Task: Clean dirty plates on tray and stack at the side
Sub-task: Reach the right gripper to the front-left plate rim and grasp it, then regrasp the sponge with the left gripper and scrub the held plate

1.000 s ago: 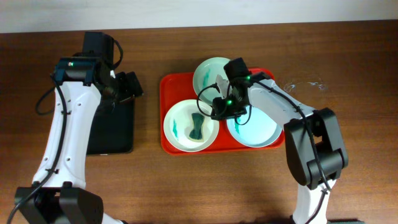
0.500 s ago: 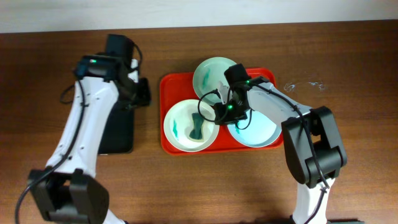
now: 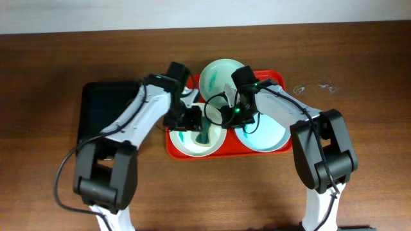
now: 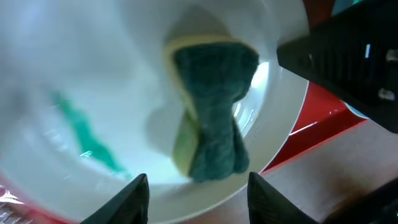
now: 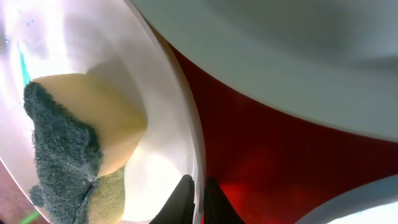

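right end effector (image 3: 223,115) clamped on the right rim of front-left plate (image 3: 187,145). left end effector (image 3: 192,119) half wide over the sponge (image 4: 214,118) in that plate, not gripping. teal smear inside. all three plates sit on tray (image 3: 270,152), mid-counter.

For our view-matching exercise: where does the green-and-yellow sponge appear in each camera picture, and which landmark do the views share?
Overhead: the sponge lies near the centre, in the lower-left plate.
Left wrist: mid-frame.
Right wrist: lower left.
Shared landmark: that plate's white rim, on the red tray.
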Tool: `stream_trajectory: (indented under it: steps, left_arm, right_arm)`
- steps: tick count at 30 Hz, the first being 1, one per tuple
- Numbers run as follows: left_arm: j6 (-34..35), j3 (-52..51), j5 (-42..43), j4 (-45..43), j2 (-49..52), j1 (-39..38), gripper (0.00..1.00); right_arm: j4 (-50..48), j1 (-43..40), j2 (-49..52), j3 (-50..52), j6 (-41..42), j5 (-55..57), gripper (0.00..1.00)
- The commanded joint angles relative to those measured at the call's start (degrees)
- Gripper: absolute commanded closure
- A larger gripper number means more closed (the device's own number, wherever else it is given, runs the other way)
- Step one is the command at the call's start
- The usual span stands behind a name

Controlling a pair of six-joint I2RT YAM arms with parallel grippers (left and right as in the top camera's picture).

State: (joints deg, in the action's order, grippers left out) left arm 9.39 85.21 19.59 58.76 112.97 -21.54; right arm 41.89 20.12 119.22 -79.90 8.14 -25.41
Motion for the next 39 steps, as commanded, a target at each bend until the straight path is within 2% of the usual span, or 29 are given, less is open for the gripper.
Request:
stream_trajectory:
  steps: [1,3,6,11,15,20,24,26,31,34,36,38,39]
  left_arm:
    - [-1.0,-0.8,3.2,-2.0,3.6,-2.0,0.53]
    - [-0.9,-0.8,4.2,-3.3,4.4,-2.4,0.53]
    - [-0.9,-0.8,4.7,-4.5,5.0,-2.7,0.6]
    - [-0.8,-0.8,4.6,-6.4,5.1,-2.7,0.65]
    - [4.1,-0.8,1.2,-7.8,5.1,-2.7,0.71]
    - [4.6,-1.0,0.9,-7.6,5.1,-2.7,0.73]
    - [8.0,-3.4,1.0,-9.7,5.1,-2.8,0.69]
    - [7.9,-4.7,1.0,-10.8,5.1,-2.9,0.71]
    - [7.9,-5.4,0.9,-11.8,5.1,-2.9,0.84]
    - [7.9,-5.4,-0.2,-12.0,5.1,-2.9,0.86]
    - [8.0,-5.4,-1.2,-12.1,5.1,-2.9,0.91]
    - [8.0,-5.4,-1.7,-12.0,5.1,-2.9,1.0]
    - [8.0,-5.4,-1.9,-12.0,5.1,-2.9,1.0]
  right_arm:
    - [-0.2,-0.2,0.6,0.6,0.5,-0.9,0.91]
    - [-0.2,-0.2,0.6,0.6,0.5,-0.9,0.91]
    - [-0.2,-0.2,0.6,0.6,0.5,-0.9,0.91]
    - [-0.2,-0.2,0.6,0.6,0.5,-0.9,0.91]
    - [-0.2,-0.3,0.6,0.6,0.5,-0.9,0.91]
    - [-0.2,-0.3,0.6,0.6,0.5,-0.9,0.91]
    - [-0.3,-0.3,0.6,0.6,0.5,-0.9,0.91]
    - [-0.4,-0.2,0.6,0.6,0.5,-0.9,0.91]
    - [-0.4,-0.3,0.6,0.6,0.5,-0.9,0.91]
    - [-0.4,-0.2,0.6,0.6,0.5,-0.9,0.91]
    - [-0.4,-0.2,0.6,0.6,0.5,-0.9,0.91]
    - [-0.4,-0.2,0.6,0.6,0.5,-0.9,0.91]
    - [-0.4,-0.3,0.6,0.6,0.5,-0.9,0.91]
